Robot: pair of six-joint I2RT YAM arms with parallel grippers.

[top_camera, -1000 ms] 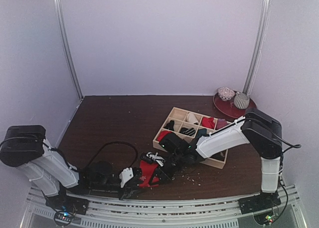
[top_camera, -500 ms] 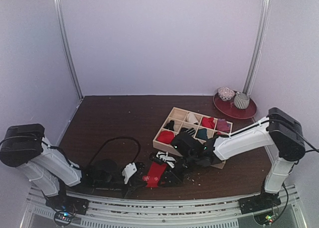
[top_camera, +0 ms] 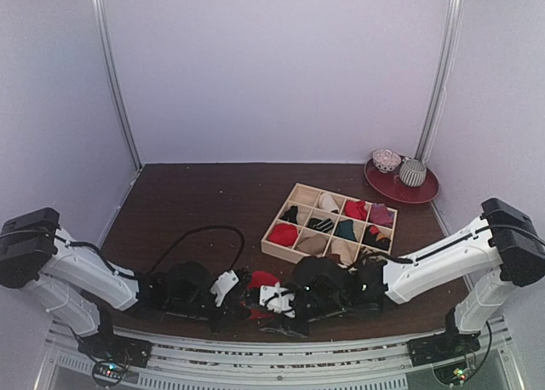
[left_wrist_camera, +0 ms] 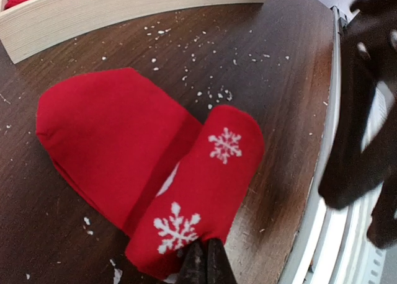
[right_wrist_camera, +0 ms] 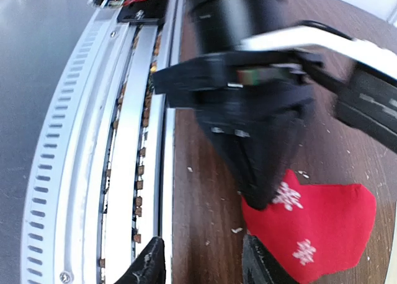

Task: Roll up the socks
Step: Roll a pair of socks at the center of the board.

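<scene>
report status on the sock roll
Left claw shut on edge of red sock. Right claw open beside it. Sock folded over, not rolled. Wooden tray just beyond, not touching.

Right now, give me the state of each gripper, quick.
Left gripper: closed, pinching the edge of the red sock.
Right gripper: open, holding nothing.

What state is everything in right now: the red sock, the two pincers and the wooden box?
red sock: folded over itself, lying on the table, one edge pinched.
left pincer: shut on the red sock's edge.
right pincer: open, holding nothing, beside the sock.
wooden box: flat on the table, compartments holding bundled fabric.
</scene>
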